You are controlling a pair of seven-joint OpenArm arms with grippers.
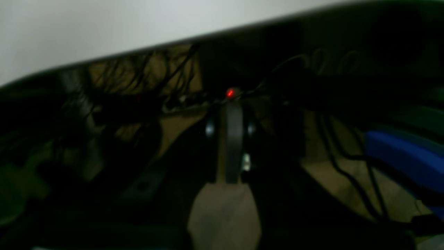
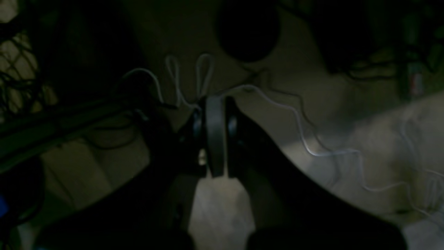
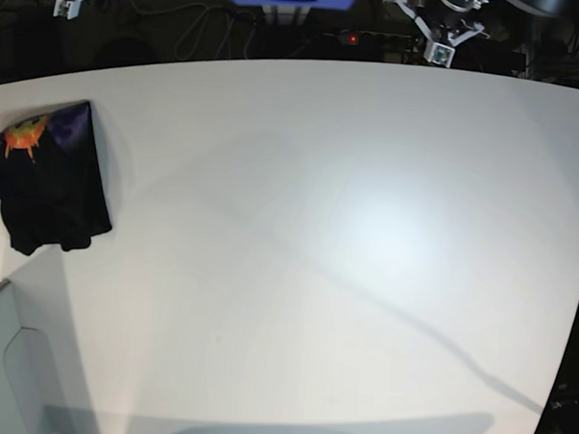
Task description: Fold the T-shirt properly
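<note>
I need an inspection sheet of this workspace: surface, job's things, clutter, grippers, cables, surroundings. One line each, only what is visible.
Surface: white table, bare apart from the cloth and a pale grey box-like object.
Job's things: black T-shirt folded at the table's far left edge, orange print on top.
Clutter: pale grey box-like object at the table's near left corner.
Grippers: left gripper and right gripper both shut, empty, off the table.
Cables: dark cables and a white cable on the floor.
Surroundings: dim floor; blue object; red light.
</note>
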